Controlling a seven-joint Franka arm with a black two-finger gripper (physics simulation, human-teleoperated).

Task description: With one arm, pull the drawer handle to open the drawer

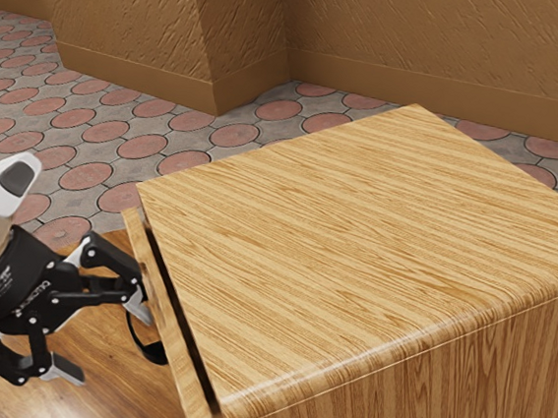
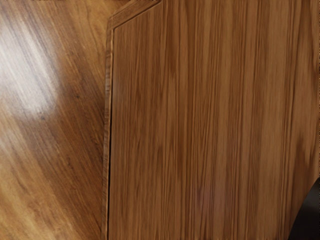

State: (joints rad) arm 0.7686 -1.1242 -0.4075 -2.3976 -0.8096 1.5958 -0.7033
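My gripper [image 1: 108, 343] stands wide open and holds nothing, its upper finger just beside the black drawer handle [image 1: 147, 347]. The drawer [image 1: 192, 398] shows only a thin dark gap against the cabinet [image 1: 354, 256]. I judge nearly the whole pull remains.

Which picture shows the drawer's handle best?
The exterior view: the black handle curves out beside the open gripper. The wrist view catches just a dark edge, probably the handle, at the corner of the wooden drawer front.

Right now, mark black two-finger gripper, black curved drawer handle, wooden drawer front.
black two-finger gripper [image 1: 105, 342], exterior view, midway between fingertips.
black curved drawer handle [image 1: 153, 354], exterior view, its bend.
wooden drawer front [image 2: 200, 125], wrist view, panel middle.
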